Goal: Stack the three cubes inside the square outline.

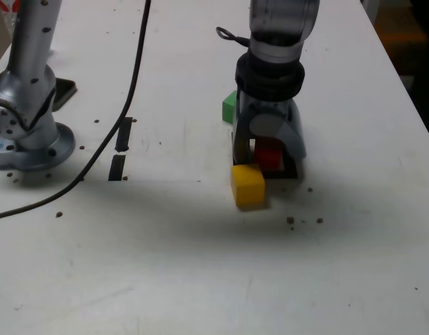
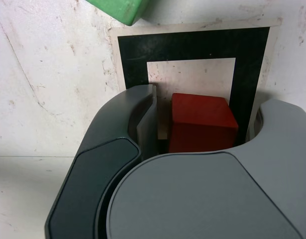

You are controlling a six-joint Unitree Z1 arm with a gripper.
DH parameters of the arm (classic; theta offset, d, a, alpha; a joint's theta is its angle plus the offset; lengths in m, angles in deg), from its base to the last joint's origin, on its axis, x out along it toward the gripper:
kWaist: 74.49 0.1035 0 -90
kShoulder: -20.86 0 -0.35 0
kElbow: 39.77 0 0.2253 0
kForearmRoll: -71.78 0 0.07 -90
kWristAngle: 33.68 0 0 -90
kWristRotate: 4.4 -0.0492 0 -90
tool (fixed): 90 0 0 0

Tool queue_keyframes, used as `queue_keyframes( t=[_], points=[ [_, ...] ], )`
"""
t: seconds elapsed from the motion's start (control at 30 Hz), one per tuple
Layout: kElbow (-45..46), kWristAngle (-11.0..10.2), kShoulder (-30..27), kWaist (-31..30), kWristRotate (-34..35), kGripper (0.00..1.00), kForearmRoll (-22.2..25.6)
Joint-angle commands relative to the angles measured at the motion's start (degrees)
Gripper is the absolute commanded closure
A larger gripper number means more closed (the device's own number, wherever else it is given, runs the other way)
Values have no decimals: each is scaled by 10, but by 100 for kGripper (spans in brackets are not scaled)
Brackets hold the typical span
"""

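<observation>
Inside the black tape square [image 1: 291,169], red cube [image 1: 267,155] sits on the white centre, between my claw's [image 2: 205,117] fingers. Claw is spread wider than the cube, gap on both sides, nothing held, afaict. Yellow cube [image 1: 248,186] is just beside the square, near side, ext. view; green cube [image 1: 229,107] is off its far-left corner. No stack yet.

Step in hand, prob.: release red as the base. To do it well: keep fingers wide, check red is flat w/ no finger rubbing it, then lift straight up, no sideways drift, no twist, else I drag red onto the tape. Yellow is close on the near side, so don't swing toward it on exit; a knock could shove it into red. Clear cube height first, then go for yellow or green.
</observation>
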Motion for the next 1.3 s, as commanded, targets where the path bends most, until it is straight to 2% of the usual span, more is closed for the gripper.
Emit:
queue_keyframes(
  t=[0.0,0.17,0.3,0.43,0.5,0.63,0.77,0.83,0.87,1.03,1.27],
  points=[
    [0,-1,-4,1,-2,23,0],
    [-6,-8,-17,1,-7,23,8],
    [-15,-24,-36,1,-9,23,27],
    [-32,-58,-80,1,-9,23,79],
    [-42,-68,-103,1,-9,23,109],
    [-52,-73,-134,-4,-2,23,149],
    [-50,-64,-157,-23,19,23,170],
    [-48,-52,-165,-43,39,23,175],
    [-47,-39,-166,-65,61,23,177],
    [-45,-6,-152,-113,112,23,176],
    [-57,22,-114,-147,135,23,171]
  ],
)
